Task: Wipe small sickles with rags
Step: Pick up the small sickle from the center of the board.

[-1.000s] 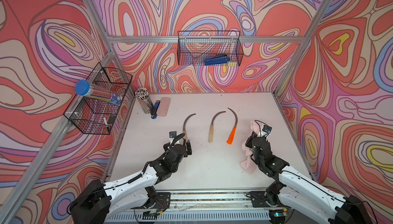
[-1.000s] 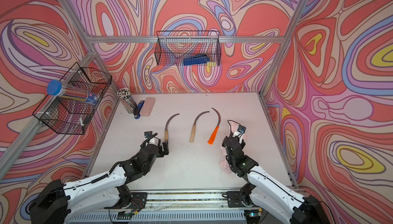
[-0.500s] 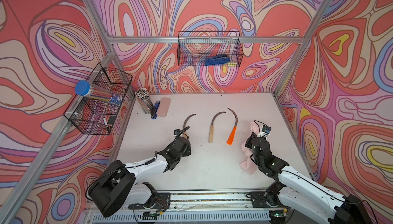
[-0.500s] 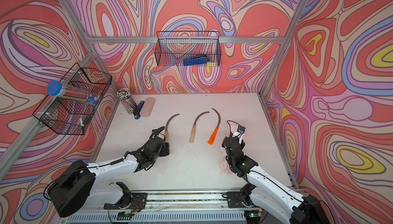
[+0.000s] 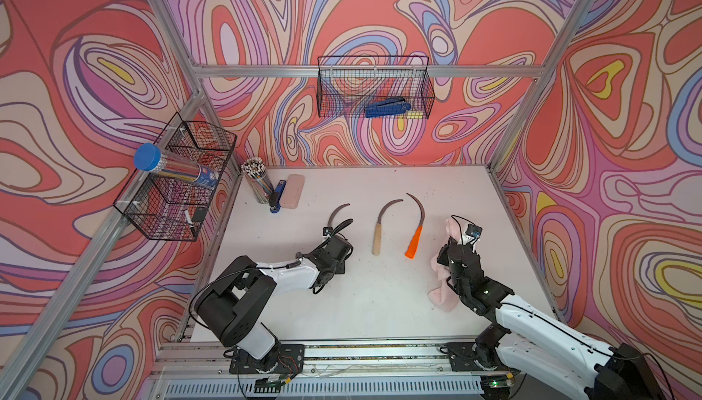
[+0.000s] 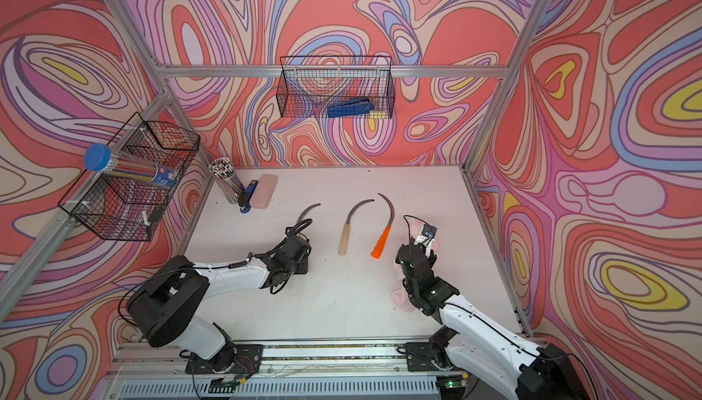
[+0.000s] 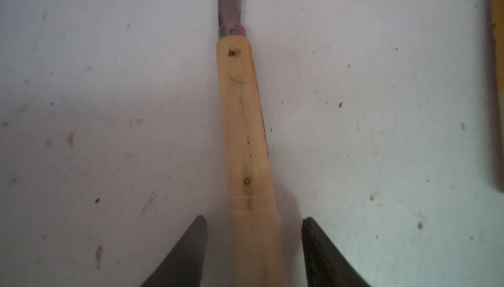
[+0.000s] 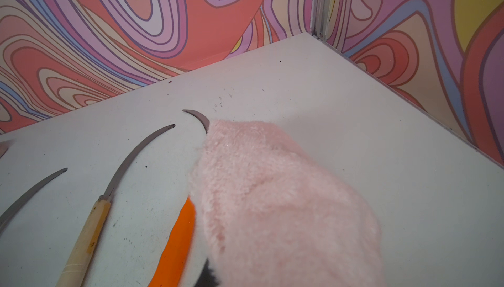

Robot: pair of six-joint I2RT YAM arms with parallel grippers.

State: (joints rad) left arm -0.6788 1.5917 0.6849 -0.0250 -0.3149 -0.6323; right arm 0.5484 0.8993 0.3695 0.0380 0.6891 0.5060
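Three small sickles lie side by side on the white table. The left wooden-handled sickle (image 5: 338,214) (image 7: 245,135) has its handle between the fingers of my left gripper (image 5: 334,242) (image 7: 253,218). That gripper is open, with a gap on each side of the handle. The middle wooden-handled sickle (image 5: 377,238) (image 8: 87,233) and the orange-handled sickle (image 5: 414,242) (image 8: 177,244) lie free. To the right of the orange one, my right gripper (image 5: 456,240) is shut on the pale pink rag (image 5: 442,295) (image 8: 272,204). The rag drapes over its fingers and hides them.
A pencil cup (image 5: 258,185), a blue stapler (image 5: 277,198) and a rigid pink case (image 5: 293,191) stand at the table's back left. Wire baskets hang on the left wall (image 5: 178,181) and back wall (image 5: 374,92). A metal rail (image 5: 342,352) runs along the front edge.
My left arm has stretched forward and down to the left sickle's handle, and its jaws have narrowed around it. The right arm has stayed put with the rag.
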